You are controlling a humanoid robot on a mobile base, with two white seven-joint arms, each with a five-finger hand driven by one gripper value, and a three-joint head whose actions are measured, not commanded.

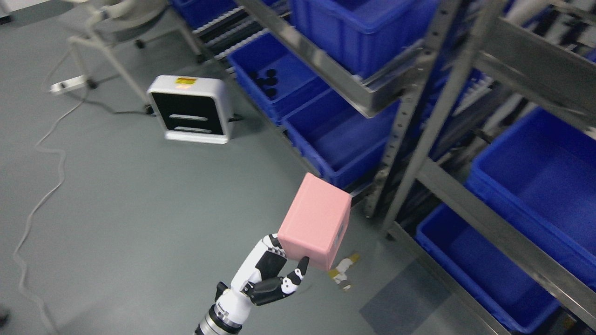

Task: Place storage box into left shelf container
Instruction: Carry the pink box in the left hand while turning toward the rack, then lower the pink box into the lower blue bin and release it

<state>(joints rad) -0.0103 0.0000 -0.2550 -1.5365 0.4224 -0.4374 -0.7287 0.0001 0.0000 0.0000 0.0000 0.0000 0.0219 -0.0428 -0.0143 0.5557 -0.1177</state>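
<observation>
A pink storage box (316, 221) is held up above the grey floor in the head view. My left hand (279, 270) comes in from the bottom edge, left of the middle, and is shut on the box's lower corner, with a fingertip (304, 264) against its underside. Just behind the box, an open blue container (340, 139) sits on the low level of the left metal shelf (326, 70). The box is in front of and apart from that container. My right hand is not in view.
More blue bins fill the shelves: one holding black items (274, 79), one on top (363, 28), and two on the right shelf (540, 186). Slanted shelf posts (419, 139) stand between them. A white device (191, 109), a cable (42, 195) and a small scrap (342, 272) lie on the floor.
</observation>
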